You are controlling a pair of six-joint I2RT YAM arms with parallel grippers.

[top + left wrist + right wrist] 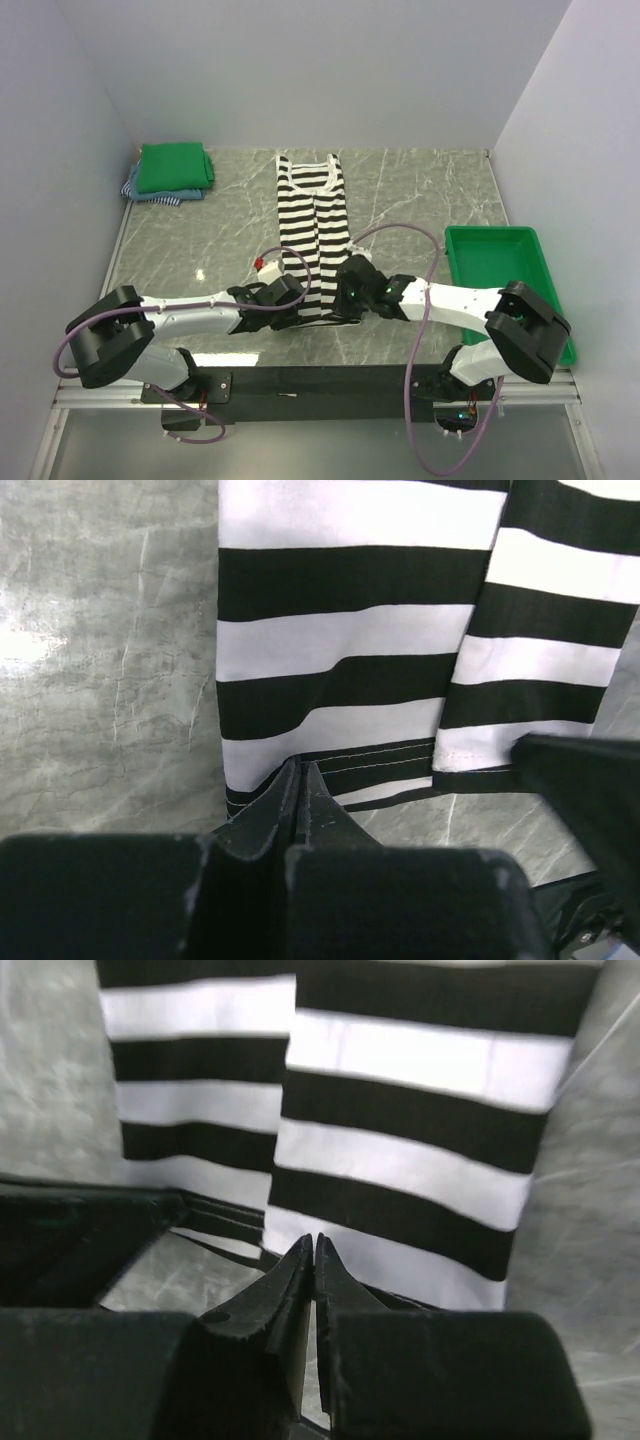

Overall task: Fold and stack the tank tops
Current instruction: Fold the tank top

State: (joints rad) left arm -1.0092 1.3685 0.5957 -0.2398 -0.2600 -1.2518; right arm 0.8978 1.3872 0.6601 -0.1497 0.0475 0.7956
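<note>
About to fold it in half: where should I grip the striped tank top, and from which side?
The two near hem corners, from the arms' side: the striped tank top lies flat as a long narrow strip, straps at the far end and hem nearest.

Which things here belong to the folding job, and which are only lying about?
For the job: striped tank top, held at its near hem by the left fingers and right fingers; folded green tank top; folded bluish pieces under it.
Just lying about: green tray.
</note>
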